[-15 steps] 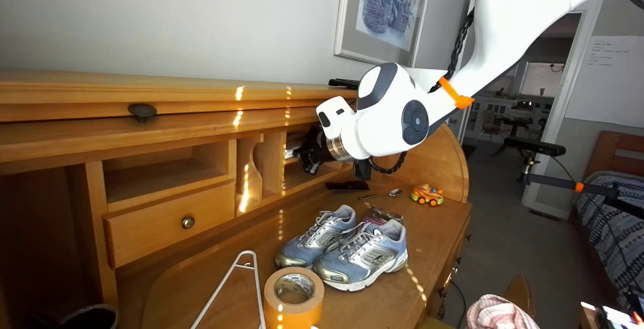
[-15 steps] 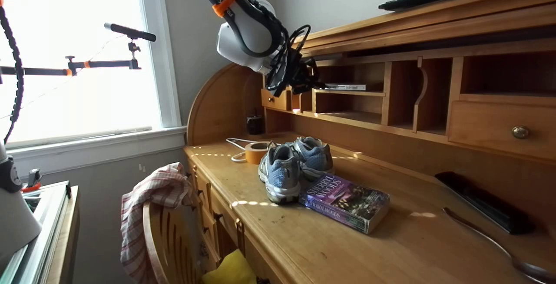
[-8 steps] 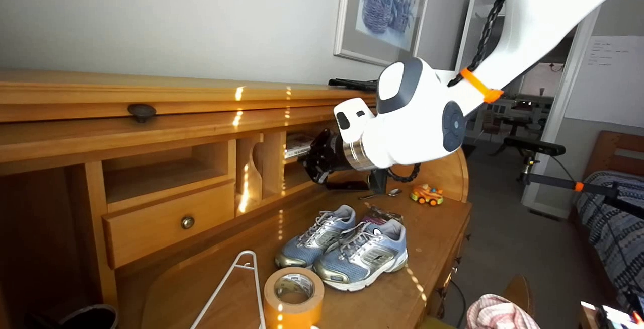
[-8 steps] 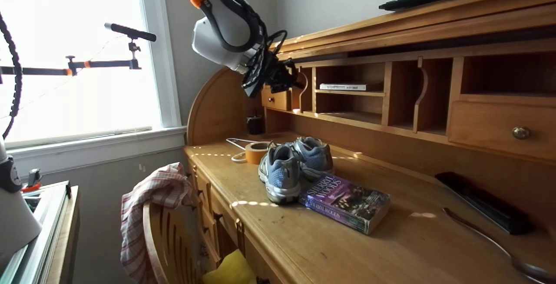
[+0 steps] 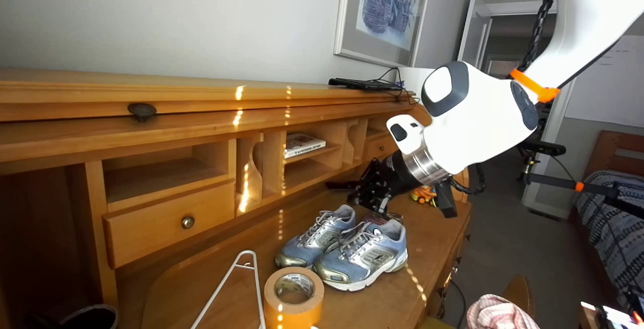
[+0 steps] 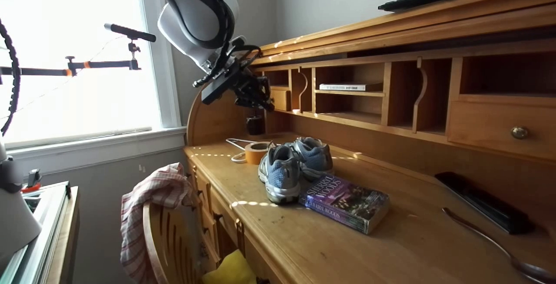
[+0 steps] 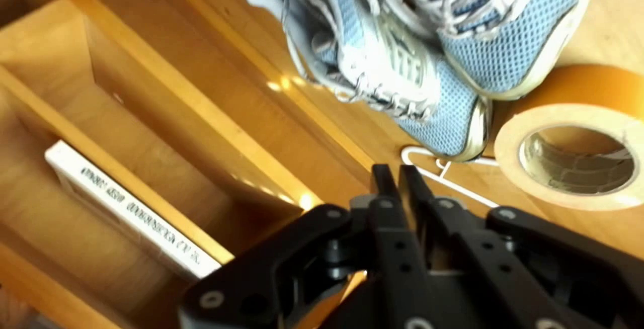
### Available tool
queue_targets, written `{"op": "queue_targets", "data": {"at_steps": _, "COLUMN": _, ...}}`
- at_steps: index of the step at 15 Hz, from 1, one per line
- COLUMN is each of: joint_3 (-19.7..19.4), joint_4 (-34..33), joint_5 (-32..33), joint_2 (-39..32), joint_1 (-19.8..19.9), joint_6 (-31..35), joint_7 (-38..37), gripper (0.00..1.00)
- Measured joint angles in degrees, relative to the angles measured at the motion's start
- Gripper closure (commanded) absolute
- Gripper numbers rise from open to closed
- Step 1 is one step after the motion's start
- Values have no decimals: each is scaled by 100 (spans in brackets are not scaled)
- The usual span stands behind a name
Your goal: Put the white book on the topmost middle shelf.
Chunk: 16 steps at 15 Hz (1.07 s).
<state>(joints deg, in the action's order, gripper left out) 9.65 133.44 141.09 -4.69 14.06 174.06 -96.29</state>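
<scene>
The white book (image 5: 305, 144) lies flat on the topmost middle shelf (image 5: 329, 149), its spine towards the front edge. In an exterior view the book (image 6: 343, 87) rests on the thin board (image 6: 352, 93) between two uprights. The wrist view shows its printed spine (image 7: 133, 211) along the board (image 7: 50, 117). My gripper (image 7: 395, 170) is slightly open, with a narrow gap and nothing between the fingers. It is apart from the book, pointing down over the desk near the sneakers in an exterior view (image 5: 367, 206); it also shows in an exterior view (image 6: 270, 104).
Grey-blue sneakers (image 5: 365, 258), an orange tape roll (image 5: 293, 311) and a white hanger (image 5: 256, 289) lie on the desk. A purple paperback (image 6: 347, 201), a spoon (image 6: 482, 236) and a long black object (image 6: 484, 203) lie there too. A toy car (image 5: 421, 196) stands behind the arm.
My gripper has drawn back from the shelf, tilted down and moved away from the book. The book stays on the shelf, now fully uncovered in both exterior views.
</scene>
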Motion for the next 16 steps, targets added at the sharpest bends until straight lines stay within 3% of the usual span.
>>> {"op": "queue_targets", "data": {"at_steps": 8, "joint_3": -487, "joint_4": 420, "joint_5": -648, "joint_2": 634, "joint_1": 386, "joint_6": 1148, "joint_7": -331, "gripper": 1}}
{"op": "queue_targets", "data": {"at_steps": 16, "joint_3": -684, "joint_4": 559, "joint_5": -825, "joint_2": 1528, "joint_1": 328, "joint_6": 1227, "joint_7": -1264, "gripper": 0}}
